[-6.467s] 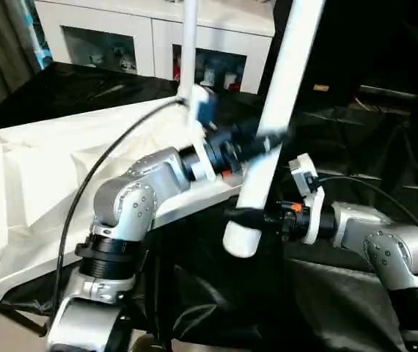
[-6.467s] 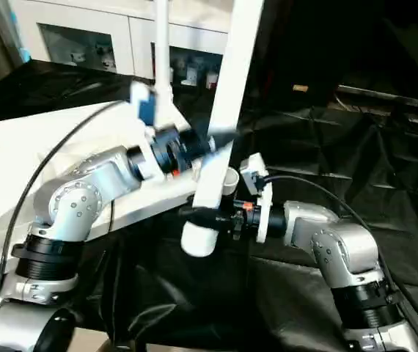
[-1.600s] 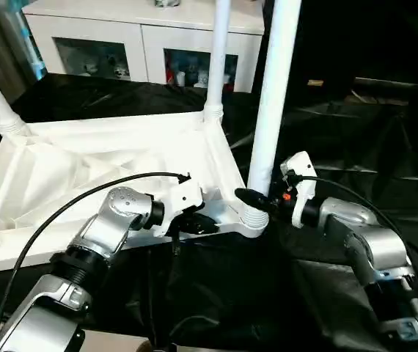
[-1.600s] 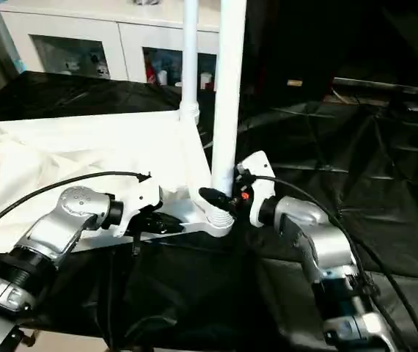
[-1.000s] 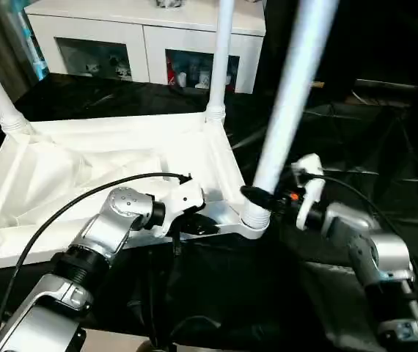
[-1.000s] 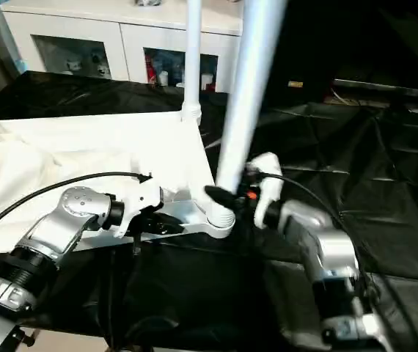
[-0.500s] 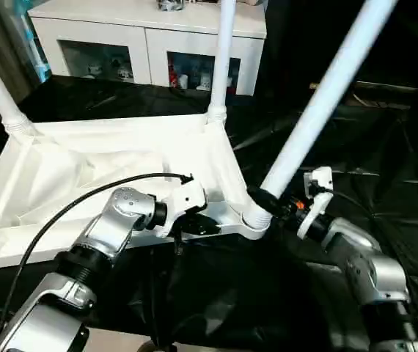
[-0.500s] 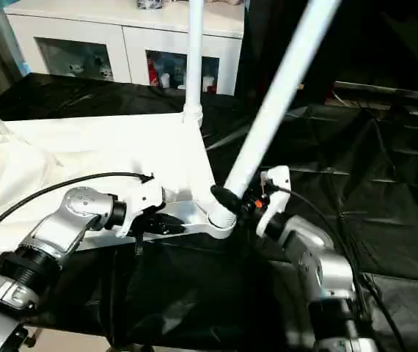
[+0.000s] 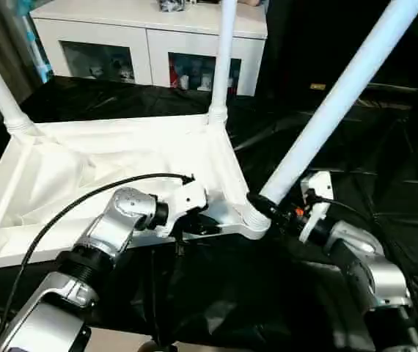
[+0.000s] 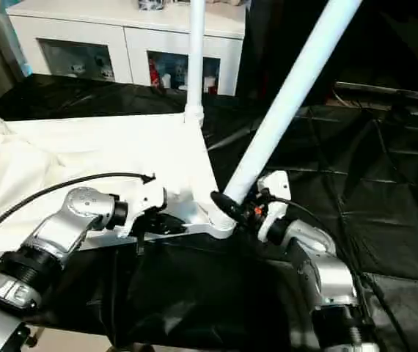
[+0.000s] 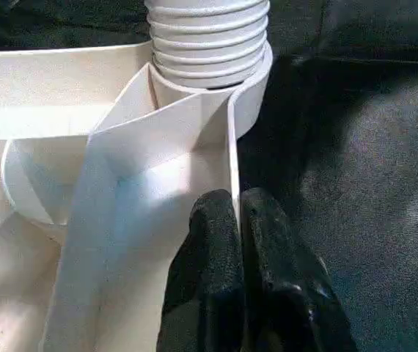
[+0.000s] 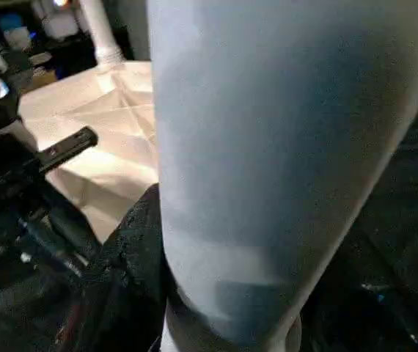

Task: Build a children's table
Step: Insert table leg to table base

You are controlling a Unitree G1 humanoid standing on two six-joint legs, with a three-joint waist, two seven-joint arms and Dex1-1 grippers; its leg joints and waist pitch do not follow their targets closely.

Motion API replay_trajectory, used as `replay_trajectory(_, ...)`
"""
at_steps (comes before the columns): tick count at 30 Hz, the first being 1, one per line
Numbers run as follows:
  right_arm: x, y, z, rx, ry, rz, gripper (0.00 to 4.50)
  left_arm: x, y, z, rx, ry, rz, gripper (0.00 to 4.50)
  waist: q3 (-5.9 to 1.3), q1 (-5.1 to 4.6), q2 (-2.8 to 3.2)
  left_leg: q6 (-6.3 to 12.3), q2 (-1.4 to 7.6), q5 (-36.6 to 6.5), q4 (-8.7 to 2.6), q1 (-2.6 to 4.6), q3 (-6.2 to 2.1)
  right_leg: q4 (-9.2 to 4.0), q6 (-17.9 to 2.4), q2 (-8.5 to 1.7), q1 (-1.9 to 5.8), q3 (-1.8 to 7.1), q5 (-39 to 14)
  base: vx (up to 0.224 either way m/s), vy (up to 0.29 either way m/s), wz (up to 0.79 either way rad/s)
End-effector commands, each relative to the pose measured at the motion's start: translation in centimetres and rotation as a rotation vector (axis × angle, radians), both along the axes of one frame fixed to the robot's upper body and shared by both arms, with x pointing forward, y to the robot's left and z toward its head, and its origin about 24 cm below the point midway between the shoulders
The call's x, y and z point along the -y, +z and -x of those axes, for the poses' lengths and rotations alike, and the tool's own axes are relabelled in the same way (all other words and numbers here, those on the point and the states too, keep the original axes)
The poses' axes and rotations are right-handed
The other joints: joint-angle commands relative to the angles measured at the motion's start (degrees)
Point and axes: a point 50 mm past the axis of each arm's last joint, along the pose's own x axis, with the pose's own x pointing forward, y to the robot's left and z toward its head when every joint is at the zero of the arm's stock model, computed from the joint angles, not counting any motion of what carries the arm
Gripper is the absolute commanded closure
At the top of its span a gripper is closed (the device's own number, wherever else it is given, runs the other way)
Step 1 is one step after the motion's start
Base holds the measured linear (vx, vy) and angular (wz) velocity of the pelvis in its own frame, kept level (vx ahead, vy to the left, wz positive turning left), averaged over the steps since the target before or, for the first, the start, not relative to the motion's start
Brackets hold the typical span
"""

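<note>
Left gripper (image 11: 238,213), jaws pinched on the upturned children's table (image 9: 84,169) rim beside its corner socket (image 9: 251,221), is bracing it on the desk (image 9: 385,176) while the right gripper (image 10: 227,207), jaws closed around the leaning leg (image 9: 334,103), is seating it.

Can't see much of the leaning leg (image 9: 334,103), its top runs off the frame. Same with the two standing legs (image 9: 224,51). From my right wrist view one finger (image 12: 132,249) peeks out beside the leg, the other is behind it. The stuff inside the cabinet (image 9: 147,55) is too small to make out.
</note>
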Motion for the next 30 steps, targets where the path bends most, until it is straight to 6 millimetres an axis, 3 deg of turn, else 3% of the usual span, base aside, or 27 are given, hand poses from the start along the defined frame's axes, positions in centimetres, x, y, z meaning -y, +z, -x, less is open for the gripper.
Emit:
replay_trajectory(1,0.3,-2.6,0.9,-0.11,0.041,0.123,2.59,-0.1,0.1,-0.3,0.012,0.003,-0.028,4.5,-2.75,-0.39,-0.1,-2.45,4.51,-18.5,-5.25,2.43,-2.61,-5.72,-11.0,-5.67,0.15,2.91,-14.7,0.0,0.0,0.0)
replay_trajectory(6,0.4,-2.5,1.0,-0.113,0.13,0.157,2.59,-0.1,0.1,-0.2,0.01,-0.005,-0.031,4.5,-2.66,-0.44,-0.21,-2.68,4.56,-19.5,-5.33,2.58,-2.66,-5.95,-10.7,-5.73,0.09,2.99,-16.2,0.0,0.0,0.0)
replay_trajectory(13,0.7,-2.4,1.3,-0.116,0.217,0.174,2.59,-0.1,0.0,-0.2,0.009,-0.014,-0.035,4.5,-2.83,-0.28,-0.3,-1.23,4.5,-16.9,-5.18,2.4,-2.44,-5.54,-12.0,-5.49,0.36,2.88,-11.1,0.0,0.0,0.0)
replay_trajectory(14,0.7,-2.4,1.3,-0.118,0.227,0.171,2.59,-0.1,0.0,-0.1,0.01,-0.017,-0.036,4.5,-2.78,-0.31,-0.82,-1.02,4.52,-16.9,-5.19,2.38,-2.38,-5.64,-12.0,-5.52,0.37,2.86,-11.4,0.0,0.0,0.0)
replay_trajectory(16,0.8,-2.5,1.5,-0.124,0.259,0.166,2.59,-0.1,0.0,0.0,0.008,-0.028,-0.035,4.5,-2.82,-0.11,-0.49,-0.69,4.58,-16.5,-5.14,2.4,-2.43,-5.63,-12.0,-5.63,0.37,2.87,-11.8,0.0,0.0,0.0)
replay_trajectory(24,1.3,-3.0,1.8,-0.156,0.363,0.202,2.59,0.1,-0.2,0.7,-0.024,-0.134,-0.045,4.5,-2.87,-0.23,-0.38,-1.09,4.67,-17.1,-5.36,2.46,-2.42,-5.46,-12.6,-5.5,0.33,2.76,-10.4,0.0,0.0,0.0)
replay_trajectory(30,1.4,-3.0,1.5,-0.164,0.42,0.235,2.59,-0.1,-0.1,0.8,-0.014,-0.179,-0.074,4.5,-3.07,-0.31,-0.91,-1.79,4.74,-18.1,-5.45,2.7,-2.37,-5.37,-13.0,-5.45,0.4,2.73,-9.0,0.0,0.0,0.0)
